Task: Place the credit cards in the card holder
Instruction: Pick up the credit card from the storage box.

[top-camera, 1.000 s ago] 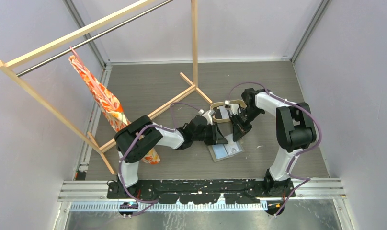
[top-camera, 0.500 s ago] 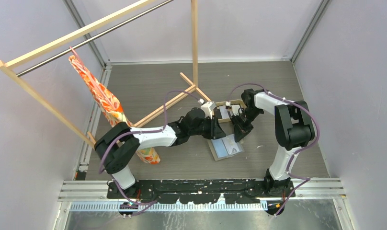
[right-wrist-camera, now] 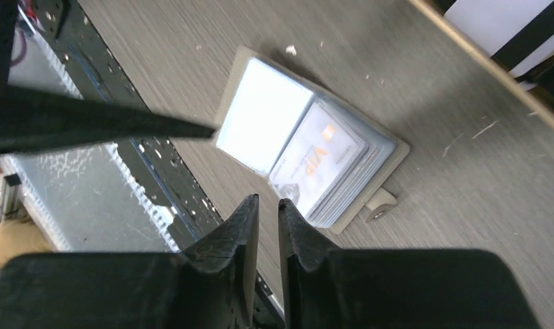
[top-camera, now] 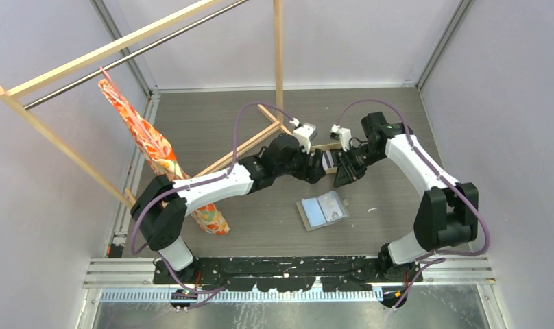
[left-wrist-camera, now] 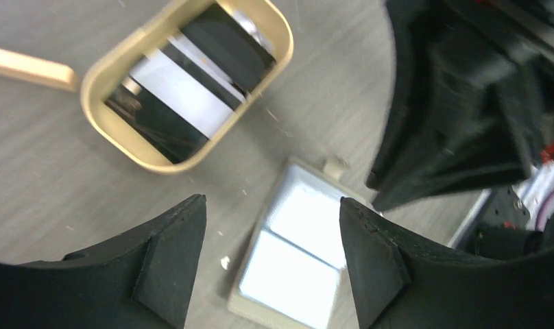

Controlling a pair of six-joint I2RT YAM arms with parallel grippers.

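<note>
Grey wood-grain tabletop (top-camera: 212, 123) as I view it from above. Left: garment rack (top-camera: 123, 82). Centre: my left gripper (left-wrist-camera: 271, 257), jaws apart and empty, over the oval tray (left-wrist-camera: 110, 68) of credit cards (left-wrist-camera: 185, 96); card holder (top-camera: 323, 210) lies open nearer the bases. Right: my right gripper (right-wrist-camera: 266, 236), fingers nearly together, gripping nothing I can see

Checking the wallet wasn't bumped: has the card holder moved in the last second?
No. The card holder lies open at the same spot clear of the table's near rail.
</note>
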